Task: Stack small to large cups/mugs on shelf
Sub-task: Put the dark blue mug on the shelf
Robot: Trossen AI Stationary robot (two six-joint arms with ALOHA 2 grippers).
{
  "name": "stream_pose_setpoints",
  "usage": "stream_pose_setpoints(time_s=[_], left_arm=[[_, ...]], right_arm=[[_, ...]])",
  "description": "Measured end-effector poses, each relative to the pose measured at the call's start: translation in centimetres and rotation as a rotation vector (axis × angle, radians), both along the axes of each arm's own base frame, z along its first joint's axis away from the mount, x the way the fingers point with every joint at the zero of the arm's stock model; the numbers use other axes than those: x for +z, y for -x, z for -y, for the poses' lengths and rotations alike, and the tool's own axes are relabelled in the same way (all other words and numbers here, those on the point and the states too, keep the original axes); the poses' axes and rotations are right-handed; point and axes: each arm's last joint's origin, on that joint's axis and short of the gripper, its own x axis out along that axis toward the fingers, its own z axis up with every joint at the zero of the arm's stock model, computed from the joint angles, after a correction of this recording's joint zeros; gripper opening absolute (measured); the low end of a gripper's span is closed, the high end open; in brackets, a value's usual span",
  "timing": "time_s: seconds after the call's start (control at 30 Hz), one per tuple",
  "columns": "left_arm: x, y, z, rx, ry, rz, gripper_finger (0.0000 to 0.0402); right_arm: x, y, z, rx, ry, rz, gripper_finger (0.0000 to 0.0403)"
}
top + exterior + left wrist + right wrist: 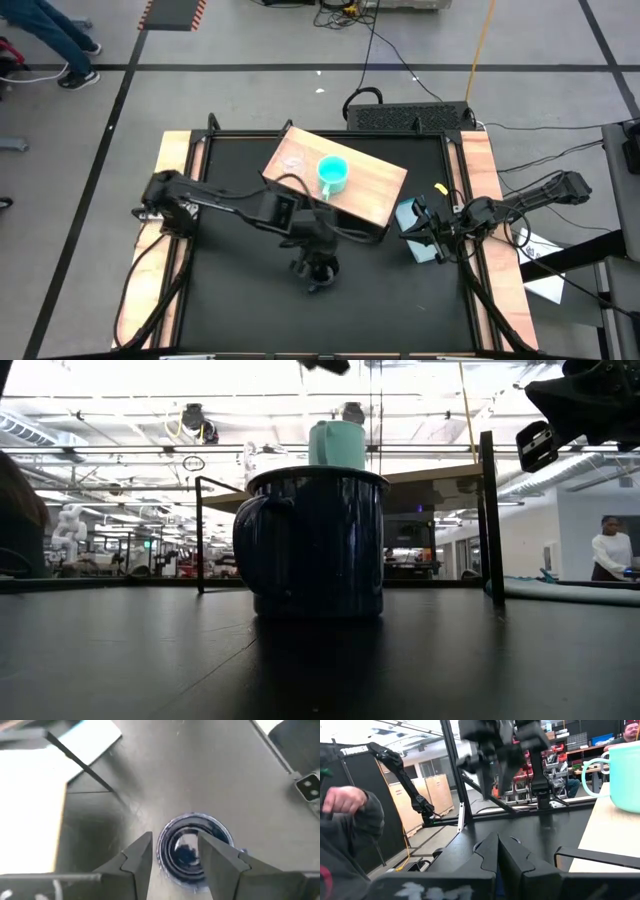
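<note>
The black mug (320, 272) stands upright on the black tabletop near the middle, its handle (250, 540) showing in the low view. My left gripper (318, 256) hangs open above it, pointing down. In the left wrist view its fingers (140, 855) show one just outside the mug's rim (192, 847) and one over its mouth. The turquoise mug (332, 174) stands on the wooden shelf (375, 195). A faint clear shape (292, 160), perhaps the clear cup, sits on the shelf's left part. My right gripper (428, 232) is shut and empty at the table's right.
A flat light-blue item (412, 222) lies under my right gripper beside the shelf's right end. The shelf's dark legs (490, 520) stand behind the black mug. Wooden strips (175, 200) line the table's sides. People show in the room beyond.
</note>
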Motion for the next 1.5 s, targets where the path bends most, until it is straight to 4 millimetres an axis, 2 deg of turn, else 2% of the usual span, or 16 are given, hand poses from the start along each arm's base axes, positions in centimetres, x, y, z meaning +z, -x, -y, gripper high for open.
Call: stream_pose_setpoints(time_s=[0.13, 0.3, 0.33, 0.5, 0.7, 0.83, 1.0, 1.23, 1.5], left_arm=[[2.8, 2.4, 0.2, 0.009, -0.046, 0.056, 0.0133], [4.7, 4.9, 0.4, -0.023, -0.077, 0.065, 0.0022], [5.0, 5.3, 0.3, -0.012, -0.083, 0.056, 0.0012], [5.5, 7.2, -0.3, 0.148, -0.176, 0.007, 0.0004], [6.8, 10.2, -0.4, 0.236, -0.163, 0.098, 0.0002], [6.7, 12.8, -0.2, 0.262, -0.137, 0.187, 0.0002], [5.6, 15.8, 0.3, 0.256, -0.056, 0.347, 0.0001], [4.0, 18.0, 0.5, 0.197, 0.071, 0.532, 0.0001], [0.8, 20.3, -0.8, 0.178, 0.096, 0.568, 0.0000]], right_arm=[[0.0, 0.0, 0.0, 0.000, 0.000, 0.000, 0.0000], [0.0, 0.0, 0.0, 0.000, 0.001, -0.002, 0.0000], [0.0, 0.0, 0.0, 0.000, 0.001, -0.002, 0.0000], [0.0, 0.0, 0.0, 0.000, 0.002, -0.004, 0.0000], [-0.1, 0.0, 0.0, 0.000, 0.006, -0.009, 0.0000], [-0.1, 0.0, 0.0, 0.000, 0.006, -0.009, 0.0000], [-0.1, 0.0, 0.0, 0.000, 0.006, -0.008, 0.0000], [0.0, 0.0, 0.0, -0.001, 0.004, 0.000, 0.0000], [0.0, 0.0, 0.0, -0.001, 0.003, -0.001, 0.0000]])
